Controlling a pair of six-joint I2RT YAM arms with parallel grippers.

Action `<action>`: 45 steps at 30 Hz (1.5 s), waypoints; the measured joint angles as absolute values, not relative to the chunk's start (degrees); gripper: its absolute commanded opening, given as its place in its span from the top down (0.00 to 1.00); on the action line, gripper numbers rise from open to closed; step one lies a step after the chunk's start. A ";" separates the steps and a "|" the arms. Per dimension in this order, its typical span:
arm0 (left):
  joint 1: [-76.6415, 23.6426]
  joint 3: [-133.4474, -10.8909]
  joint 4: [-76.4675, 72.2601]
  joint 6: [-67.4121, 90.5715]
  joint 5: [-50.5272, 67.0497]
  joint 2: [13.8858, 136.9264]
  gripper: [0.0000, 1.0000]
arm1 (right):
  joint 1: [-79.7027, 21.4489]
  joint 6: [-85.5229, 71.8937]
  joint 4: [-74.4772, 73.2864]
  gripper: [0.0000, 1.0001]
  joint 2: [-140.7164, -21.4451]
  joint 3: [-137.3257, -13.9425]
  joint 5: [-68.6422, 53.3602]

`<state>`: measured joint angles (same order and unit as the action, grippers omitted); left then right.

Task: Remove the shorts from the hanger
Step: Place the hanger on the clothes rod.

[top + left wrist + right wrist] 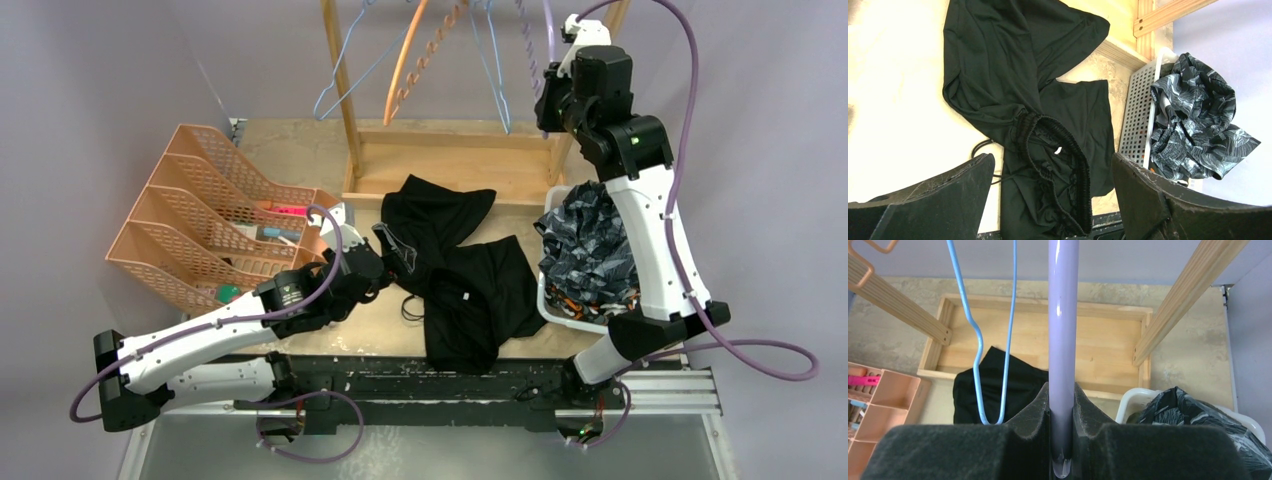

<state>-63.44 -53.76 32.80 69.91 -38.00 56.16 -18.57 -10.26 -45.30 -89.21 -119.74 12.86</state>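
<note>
Your right gripper (1062, 412) clamps the lilac plastic hanger (1063, 315) inside the wooden rack (460, 172), probably steadying it; your left gripper (1052, 167), jaws apart, hovers over the soft black shorts (998, 65) lying before that rack

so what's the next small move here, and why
Likely open the right claw and let go of the lavender hanger: it looks bare, and the black shorts already lie on the table by the open left claw.
</note>
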 measured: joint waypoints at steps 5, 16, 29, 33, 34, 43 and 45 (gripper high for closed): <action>-63.44 -53.76 32.93 69.91 -38.00 56.18 0.14 | -18.39 -10.24 -44.97 1.00 -89.25 -118.28 12.67; -63.44 -53.78 33.01 69.91 -38.13 56.75 0.14 | -18.31 -10.28 -47.16 1.00 -88.01 -119.55 11.99; -63.44 -53.78 32.95 69.91 -37.93 57.52 0.14 | -18.31 -9.93 -56.93 1.00 -90.87 -129.16 12.45; -63.44 -53.78 32.95 69.89 -37.87 57.52 0.14 | -18.20 -9.39 -57.71 1.00 -95.20 -134.72 12.23; -63.44 -53.78 32.93 69.91 -37.85 57.52 0.14 | -18.20 -9.34 -57.63 1.00 -95.96 -135.26 12.10; -63.44 -53.78 32.93 69.91 -37.95 57.49 0.14 | -17.98 -9.54 -56.34 0.72 -96.29 -131.85 10.37; -63.44 -53.78 32.93 69.91 -37.95 57.49 0.14 | -17.93 -9.85 -54.68 0.59 -94.74 -129.25 9.89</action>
<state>-63.44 -53.78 32.93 69.91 -37.95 57.49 -17.93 -9.85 -54.68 -94.74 -129.25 9.89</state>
